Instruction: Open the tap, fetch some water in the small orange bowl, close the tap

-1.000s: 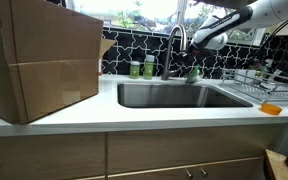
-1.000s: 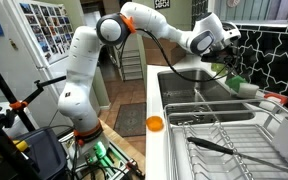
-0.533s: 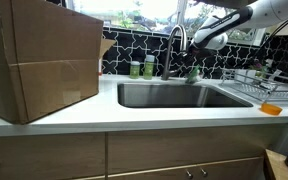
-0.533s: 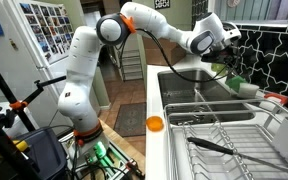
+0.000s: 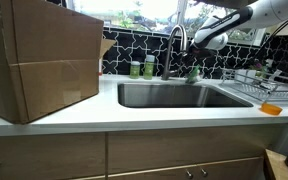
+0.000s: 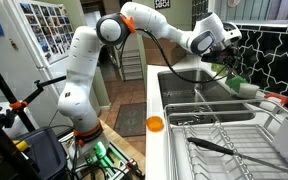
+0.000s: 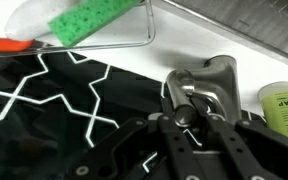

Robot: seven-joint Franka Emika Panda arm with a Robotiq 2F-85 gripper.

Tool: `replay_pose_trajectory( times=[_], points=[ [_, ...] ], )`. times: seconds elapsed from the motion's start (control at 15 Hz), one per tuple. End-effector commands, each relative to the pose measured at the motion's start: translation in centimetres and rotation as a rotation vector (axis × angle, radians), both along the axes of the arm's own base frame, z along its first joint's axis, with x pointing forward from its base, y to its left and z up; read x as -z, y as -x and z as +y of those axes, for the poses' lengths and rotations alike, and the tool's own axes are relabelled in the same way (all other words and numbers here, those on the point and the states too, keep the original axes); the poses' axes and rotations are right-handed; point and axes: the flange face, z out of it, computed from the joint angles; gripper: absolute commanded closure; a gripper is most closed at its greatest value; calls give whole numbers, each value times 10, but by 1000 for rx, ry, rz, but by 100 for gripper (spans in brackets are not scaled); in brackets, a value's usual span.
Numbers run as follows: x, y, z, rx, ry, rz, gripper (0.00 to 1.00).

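One tap (image 5: 174, 45), one orange bowl (image 5: 271, 109), one sink (image 5: 144, 95), one rack (image 5: 252, 88), one box (image 5: 39, 60), two green bottles (image 5: 141, 68)

The gripper (image 5: 197, 43) is high at the back of the counter, right against the tap. In the wrist view the gripper (image 7: 197, 112) has its jaws drawn in narrow around the tap's (image 7: 212, 80) steel lever, gripping it. One green sponge (image 7: 94, 22) lies beyond it

The bowl is well apart from the gripper: far below it, at the counter's front edge. In an exterior view the bowl (image 6: 155, 124) sits upright, nothing touching it, with the sink between it and the gripper (image 6: 229, 42)
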Motion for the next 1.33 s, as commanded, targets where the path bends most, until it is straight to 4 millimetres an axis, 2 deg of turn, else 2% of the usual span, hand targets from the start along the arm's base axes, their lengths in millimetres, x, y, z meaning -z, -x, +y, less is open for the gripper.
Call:
replay_pose_trajectory(
  times=[0.0, 0.33, 0.4, 0.47, 0.67, 0.93, 1.27],
  points=[
    [0, 19, -28, 52, 14, 16, 94],
    [-1, 20, -28, 54, 16, 16, 94],
    [-2, 21, -28, 61, 15, 15, 52],
    [-2, 23, -29, 61, 13, 18, 52],
    [-12, 47, -46, 113, 39, 31, 29],
    [-45, 69, -28, 86, 14, -83, 1],
    [-74, 106, -17, 109, -16, -85, 0]
  ],
)
